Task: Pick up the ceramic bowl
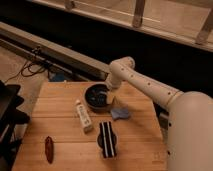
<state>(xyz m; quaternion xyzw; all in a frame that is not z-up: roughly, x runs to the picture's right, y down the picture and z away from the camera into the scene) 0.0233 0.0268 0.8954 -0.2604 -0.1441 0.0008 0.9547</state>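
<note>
The ceramic bowl [96, 97] is round, dark and glossy, and sits at the back middle of the wooden table [65, 135]. My white arm reaches in from the right and bends down over the bowl. The gripper [110, 97] is at the bowl's right rim, low over or inside it. Its tips are hidden by the wrist and the bowl's rim.
A white tube [84, 116] lies left of centre. A blue cloth-like item [120, 113] lies just right of the bowl. A black-and-white striped object [107, 138] sits in front. A reddish-brown item [49, 149] lies at the front left. A dark chair [9, 117] stands left.
</note>
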